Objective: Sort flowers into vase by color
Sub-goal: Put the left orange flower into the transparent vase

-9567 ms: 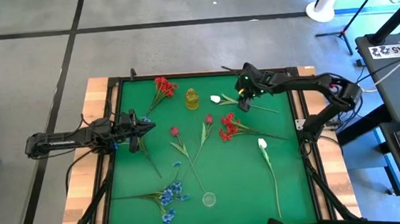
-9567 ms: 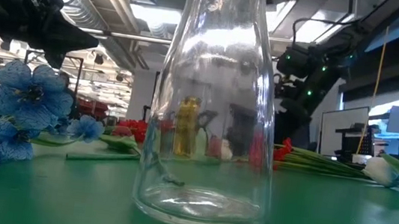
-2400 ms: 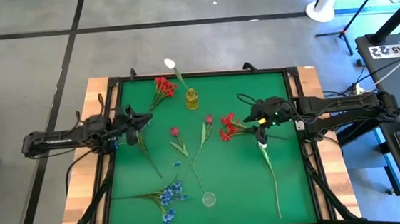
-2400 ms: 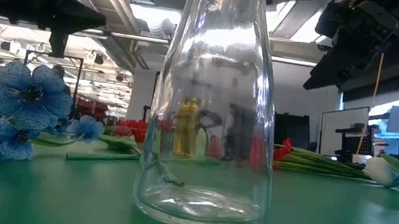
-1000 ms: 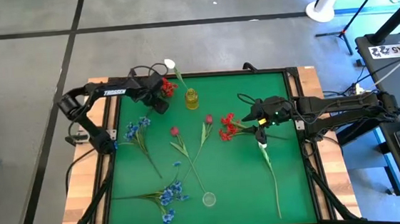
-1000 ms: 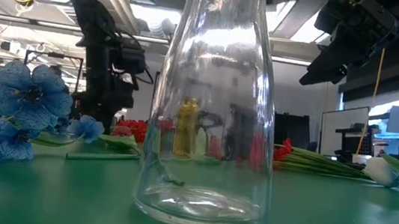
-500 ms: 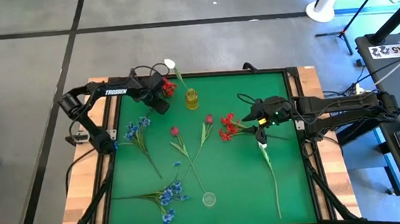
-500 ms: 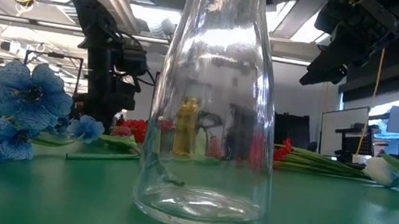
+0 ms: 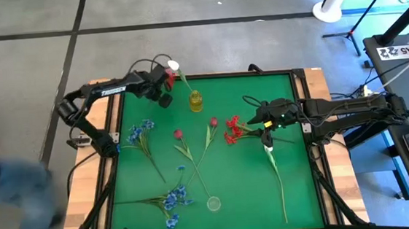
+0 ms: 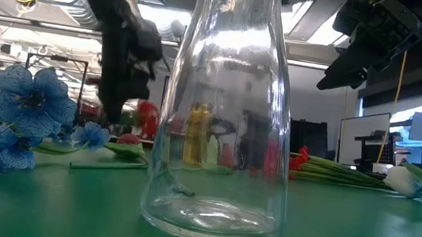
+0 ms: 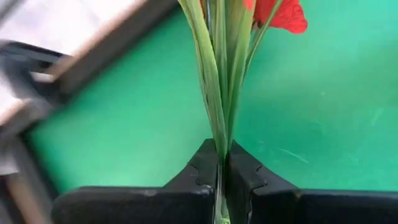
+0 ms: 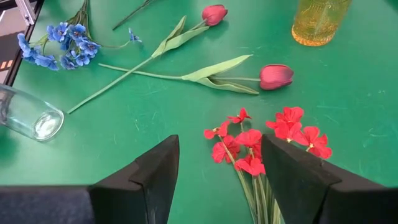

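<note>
The left claw [image 11: 221, 163] is clenched on the green stems of a red cluster [image 9: 167, 75], held above the counter's [image 9: 298, 187] far-left corner, near the yellow vase [image 9: 196, 100]; a white bud [image 9: 173, 65] lies over the far rim there; the right claw [image 12: 214, 163] hangs released above a second red cluster [image 12: 261, 140]; two red buds [image 12: 275, 76], blue clusters [image 9: 173, 199] and a white flower [image 9: 268, 148] lie scattered on the green mat; in the low view the clear vase [image 10: 225, 104] blocks most of the middle, and the left arm is blurred.
</note>
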{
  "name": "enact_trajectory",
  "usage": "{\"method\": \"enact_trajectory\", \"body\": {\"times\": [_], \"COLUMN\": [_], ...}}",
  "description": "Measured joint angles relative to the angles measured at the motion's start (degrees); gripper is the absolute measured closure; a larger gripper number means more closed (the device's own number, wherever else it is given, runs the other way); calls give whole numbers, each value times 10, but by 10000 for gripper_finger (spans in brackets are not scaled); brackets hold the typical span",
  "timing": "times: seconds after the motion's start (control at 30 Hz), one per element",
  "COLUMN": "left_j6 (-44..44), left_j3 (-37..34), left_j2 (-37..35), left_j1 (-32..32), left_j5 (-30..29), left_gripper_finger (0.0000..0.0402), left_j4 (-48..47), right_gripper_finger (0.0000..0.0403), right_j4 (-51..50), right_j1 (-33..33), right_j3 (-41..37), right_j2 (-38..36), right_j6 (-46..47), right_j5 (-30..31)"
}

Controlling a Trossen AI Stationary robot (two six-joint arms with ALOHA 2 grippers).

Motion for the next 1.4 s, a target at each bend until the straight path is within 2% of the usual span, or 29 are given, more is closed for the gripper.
{"method": "enact_trajectory", "body": {"times": [0.2,0.33,0.4,0.63,0.73,0.8,0.93,1.07,1.23,1.4], "left_j6": [-12,-15,-15,-30,-53,-69,-86,-81,-57,-35], "left_j3": [41,54,55,56,56,55,20,-32,-95,-111], "left_j2": [-103,-189,-238,-383,-427,-447,-462,-446,-388,-302], "left_j1": [9,12,12,-10,-48,-92,-216,-335,-445,-522], "left_j5": [-51,-40,-2,238,316,339,338,294,223,183], "left_gripper_finger": [397,397,397,397,397,397,397,397,397,398], "left_j4": [-33,-34,-29,38,93,135,256,388,546,658], "right_gripper_finger": [178,178,178,178,178,178,178,178,178,178], "right_j4": [0,1,2,33,44,53,68,70,70,71], "right_j1": [0,0,0,0,0,0,0,0,0,0], "right_j3": [0,0,0,0,0,0,0,0,0,0], "right_j2": [0,0,0,0,0,0,0,0,0,0], "right_j6": [0,0,0,-1,-5,-6,-6,-6,-7,-8], "right_j5": [0,0,0,1,1,2,2,2,-2,-3]}}
